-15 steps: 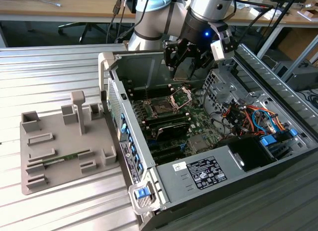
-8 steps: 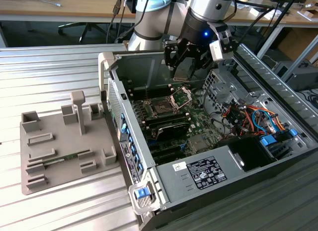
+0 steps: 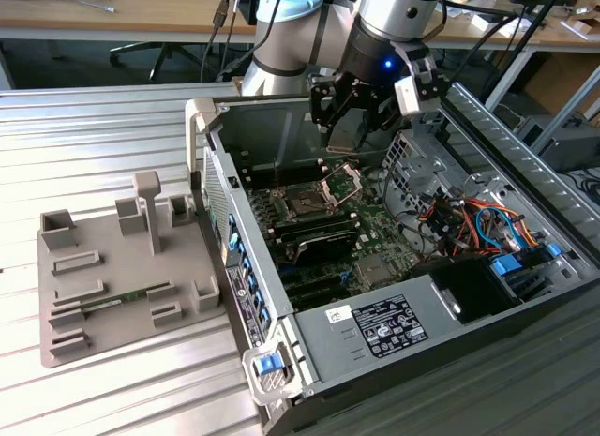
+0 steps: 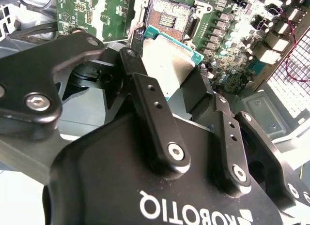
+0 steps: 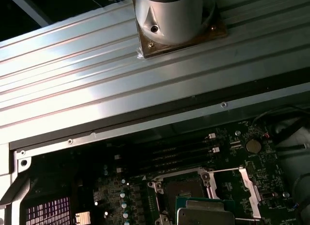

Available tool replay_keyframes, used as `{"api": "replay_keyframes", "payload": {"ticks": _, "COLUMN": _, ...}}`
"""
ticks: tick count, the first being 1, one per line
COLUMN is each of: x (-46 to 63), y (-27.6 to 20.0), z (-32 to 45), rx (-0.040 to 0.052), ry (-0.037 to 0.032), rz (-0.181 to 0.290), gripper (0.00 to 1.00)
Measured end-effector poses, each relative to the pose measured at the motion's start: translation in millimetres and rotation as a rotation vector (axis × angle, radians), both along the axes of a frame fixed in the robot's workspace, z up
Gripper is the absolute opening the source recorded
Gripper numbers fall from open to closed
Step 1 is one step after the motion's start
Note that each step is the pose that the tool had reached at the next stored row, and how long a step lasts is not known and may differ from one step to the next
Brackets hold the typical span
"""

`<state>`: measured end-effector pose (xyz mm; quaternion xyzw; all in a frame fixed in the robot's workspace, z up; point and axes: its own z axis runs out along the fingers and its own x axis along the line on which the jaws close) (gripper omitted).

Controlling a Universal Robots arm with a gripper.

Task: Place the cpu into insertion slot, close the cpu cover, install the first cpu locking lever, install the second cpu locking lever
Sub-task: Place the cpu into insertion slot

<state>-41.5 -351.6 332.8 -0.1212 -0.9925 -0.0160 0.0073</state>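
Pincer [image 3: 349,127] is clamped on the cpu [image 3: 348,142]. Its two black fingers [image 4: 137,77] press on opposite edges of the chip, with the jaws narrow, set at chip width.

Orientation: the chip is square, so there is no long axis to record. In the second wrist view the cpu [image 4: 169,58] sits between the fingertips with its silvery-grey metal top turned back toward the wrist. A green substrate edge shows on the side farthest from the pincer body. In the exterior view it looks tilted rather than level with the motherboard [image 3: 375,234].

Position: the cpu is held in the air inside the computer case [image 3: 272,127], apart from the board. The insertion slot [image 3: 305,203] lies below the pincer and a little beyond the fingertips. It is uncovered, with its dark contact field exposed. In the first wrist view the cpu [image 5: 206,215] overlaps the near edge of the insertion slot [image 5: 186,188]. The memory slots [image 5: 184,152] run past the slot on the side away from the pincer.

The cpu cover [image 3: 343,181] is swung up off the slot and stands just under the fingertips. In the first wrist view it shows as a thin metal frame beside the slot.

Writing:
- White capital lettering [image 4: 193,213] on the pincer body.
- Printed label [image 3: 386,325] on the power supply, text too small to make out.
- White markings on the board, not legible.

A grey fixture tray [image 3: 112,267] lies on the ribbed metal table [image 3: 94,127], outside the case and well apart from the pincer.
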Motion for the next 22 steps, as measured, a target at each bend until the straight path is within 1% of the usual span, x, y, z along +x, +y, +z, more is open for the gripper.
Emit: {"api": "replay_keyframes", "payload": {"ticks": 22, "x": 0.0, "y": 0.0, "z": -0.1, "rx": -0.0008, "ry": 0.0, "rz": -0.046, "gripper": 0.54}}
